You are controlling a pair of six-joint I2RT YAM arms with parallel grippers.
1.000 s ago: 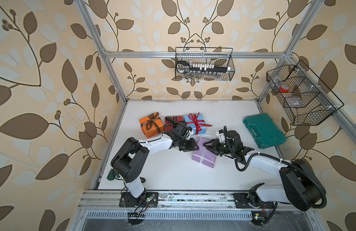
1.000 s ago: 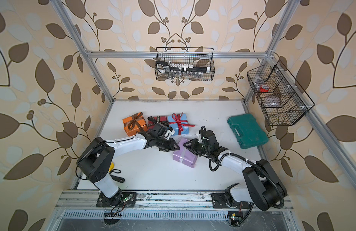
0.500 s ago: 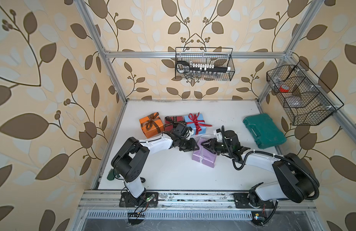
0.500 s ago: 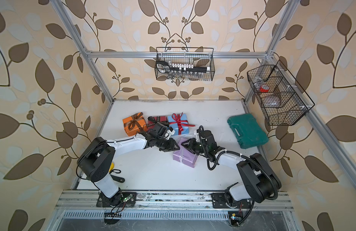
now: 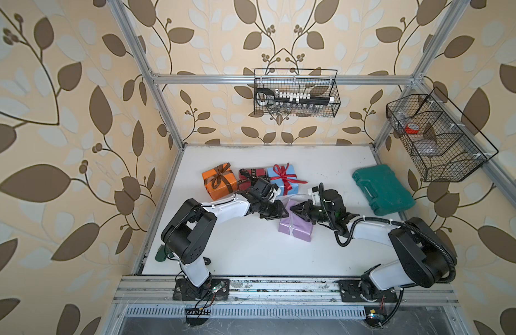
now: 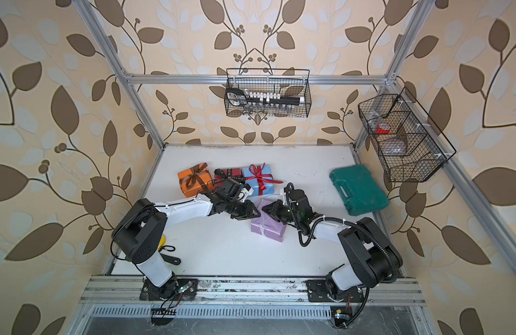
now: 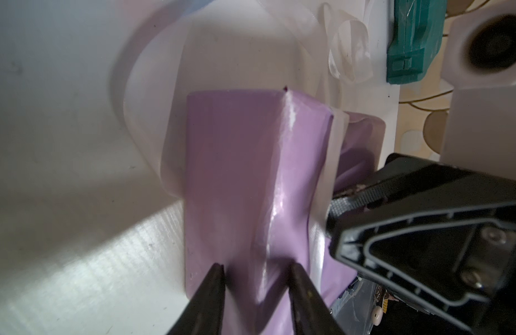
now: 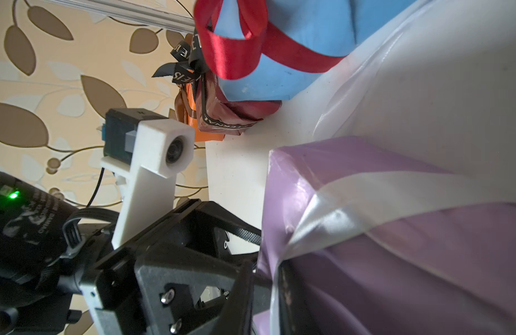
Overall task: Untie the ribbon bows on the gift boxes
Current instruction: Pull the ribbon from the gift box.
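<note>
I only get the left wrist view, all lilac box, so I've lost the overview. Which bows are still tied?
Observer: Three: the brown bow on the orange box, the black bow on the dark red box, the red bow on the blue box.
Operator: And the right end effector?
Observer: In the right wrist view its jaws pinch a strand of the white ribbon.
Operator: Where do those three boxes stand?
Observer: In a row behind the lilac box, apart from it, in both top views.
</note>
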